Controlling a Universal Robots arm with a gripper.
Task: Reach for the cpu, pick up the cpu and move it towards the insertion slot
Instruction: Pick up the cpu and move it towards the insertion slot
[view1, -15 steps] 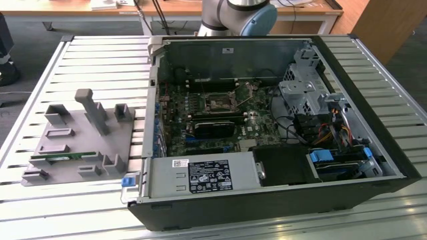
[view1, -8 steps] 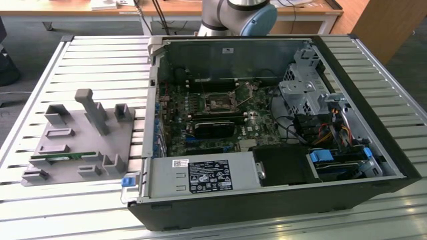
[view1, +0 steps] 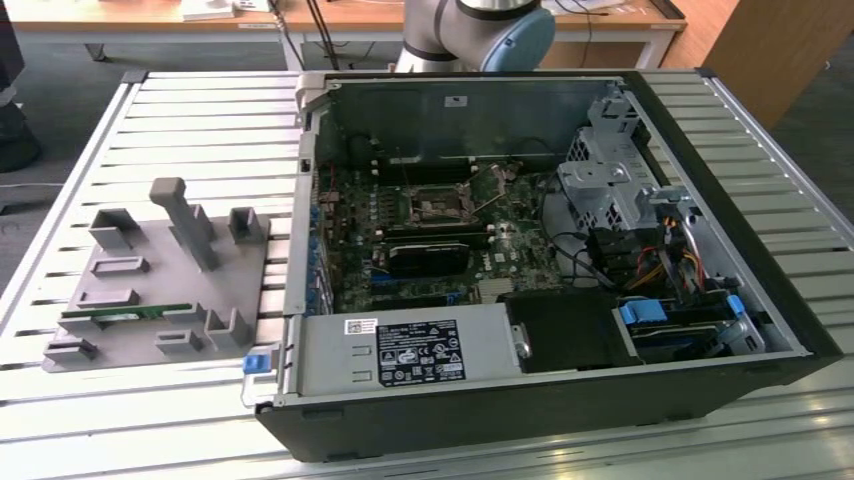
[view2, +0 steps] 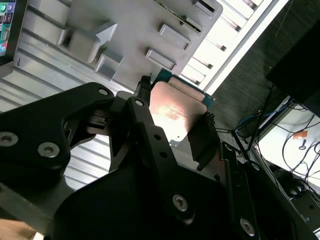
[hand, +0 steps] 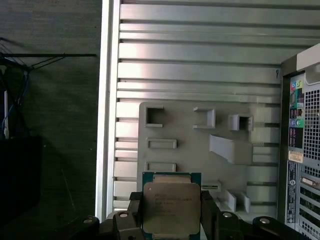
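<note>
Black tool (view2: 174, 117) tight on the cpu (hand: 171, 207), over slatted metal table (hand: 200, 50), dark floor (hand: 50, 125) beyond.

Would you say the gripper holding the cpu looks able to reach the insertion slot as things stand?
Probably yes: the gripper is shut on the cpu over the grey fixture, the case is open on top, and the insertion slot lies uncovered inside it.

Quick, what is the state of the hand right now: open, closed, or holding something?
Hand: closed on the cpu, gripping it by two opposite edges.
</note>
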